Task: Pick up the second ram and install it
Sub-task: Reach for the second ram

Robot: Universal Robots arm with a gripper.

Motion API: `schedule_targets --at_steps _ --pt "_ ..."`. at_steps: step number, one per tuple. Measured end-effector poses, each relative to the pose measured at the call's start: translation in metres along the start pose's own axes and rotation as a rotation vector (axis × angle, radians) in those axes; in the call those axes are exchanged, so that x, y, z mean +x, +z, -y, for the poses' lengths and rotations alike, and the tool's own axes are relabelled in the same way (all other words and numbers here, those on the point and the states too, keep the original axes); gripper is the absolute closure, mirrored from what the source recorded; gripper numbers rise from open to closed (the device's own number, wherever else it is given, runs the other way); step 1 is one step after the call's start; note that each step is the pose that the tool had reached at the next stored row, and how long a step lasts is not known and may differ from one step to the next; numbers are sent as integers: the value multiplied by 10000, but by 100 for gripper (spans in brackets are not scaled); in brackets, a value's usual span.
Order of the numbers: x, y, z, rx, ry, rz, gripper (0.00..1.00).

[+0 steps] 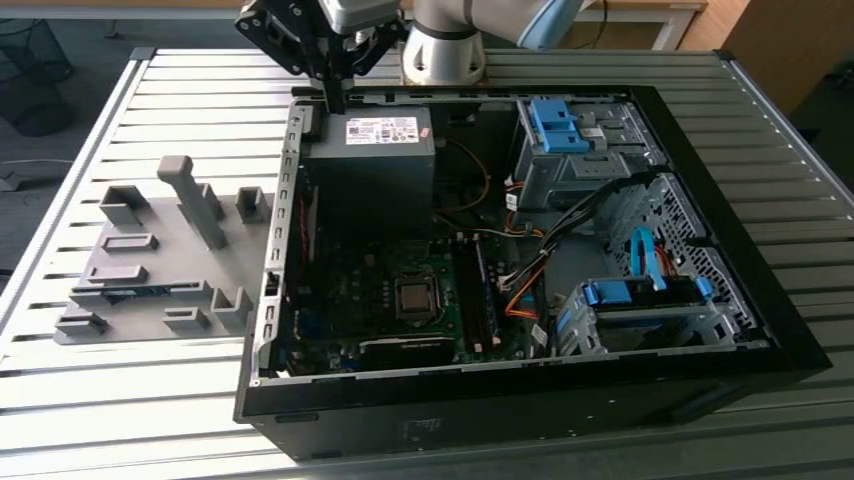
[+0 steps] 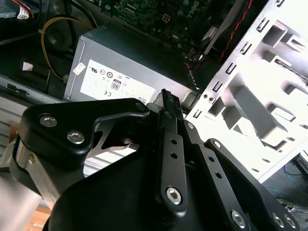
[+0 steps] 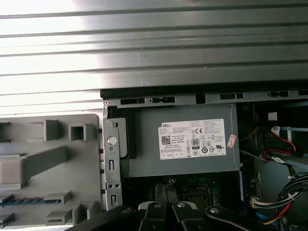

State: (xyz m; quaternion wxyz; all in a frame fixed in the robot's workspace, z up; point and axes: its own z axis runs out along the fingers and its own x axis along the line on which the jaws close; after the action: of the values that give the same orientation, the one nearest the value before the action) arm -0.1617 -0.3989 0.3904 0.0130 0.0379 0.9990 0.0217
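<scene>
The second ram is a thin blue stick lying flat in a slot of the grey holder tray, on the exterior view's left outside the computer case. In the first wrist view the ram is a blue strip in the tray. My gripper hangs at the far side of the case, above the far corner of the power supply, well away from the ram. Its black fingers are pressed together with nothing between them.
The open black computer case lies on a slatted metal table. Inside are the motherboard, bundled cables and drive bays with bright blue latches. Upright grey posts rise from the tray.
</scene>
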Motion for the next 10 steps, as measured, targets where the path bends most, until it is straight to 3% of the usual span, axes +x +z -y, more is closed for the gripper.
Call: schedule_targets --at_steps 10 --pt "21 2 2 0 0 0 88"
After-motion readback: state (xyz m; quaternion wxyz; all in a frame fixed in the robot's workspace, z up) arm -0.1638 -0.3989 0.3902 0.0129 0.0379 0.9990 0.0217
